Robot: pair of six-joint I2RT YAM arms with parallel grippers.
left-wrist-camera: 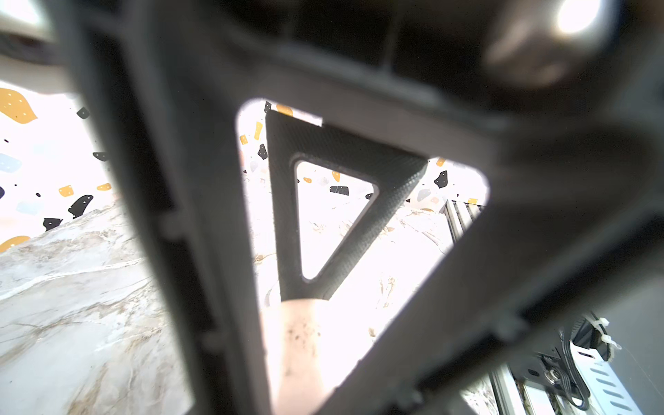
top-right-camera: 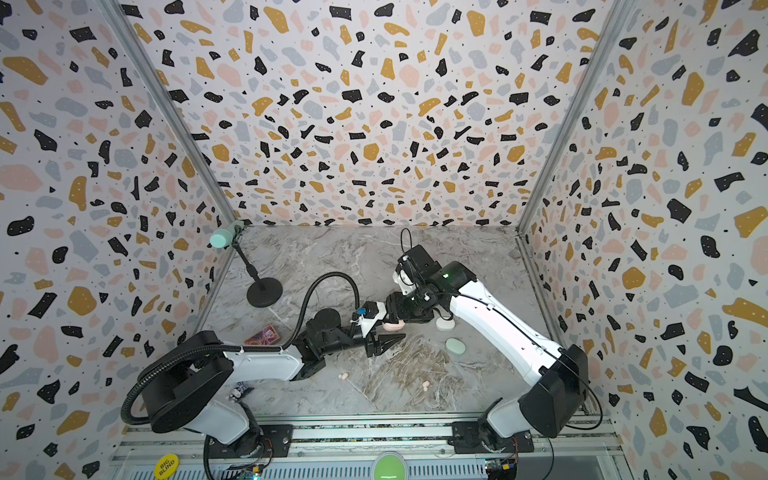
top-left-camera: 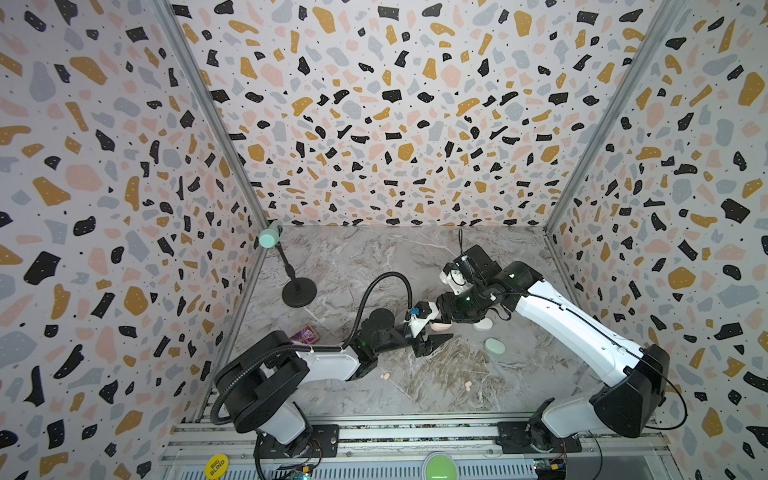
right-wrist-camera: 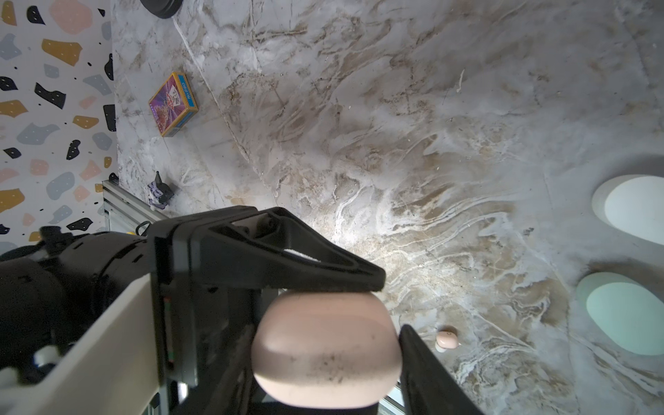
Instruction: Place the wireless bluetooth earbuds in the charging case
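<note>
The right gripper point(right-wrist-camera: 328, 363) clamps the pink case point(right-wrist-camera: 323, 334), whether the left gripper point(top-left-camera: 434, 343) grips it I cannot tell, and two tiny, probably light and slippery earbuds point(top-left-camera: 385, 376) point(top-left-camera: 467, 385) lie near the front edge of the tabletop point(top-left-camera: 415, 257), best pinched across their bodies.

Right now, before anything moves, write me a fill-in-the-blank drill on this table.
The right gripper is shut on a case coloured ___.
In both top views, ___ pink earbuds lie loose on the table.
The white case and the green case lie on the ___ arm's side.
The box of cards lies on the ___ arm's side.
Missing words: pink, two, right, left.
</note>
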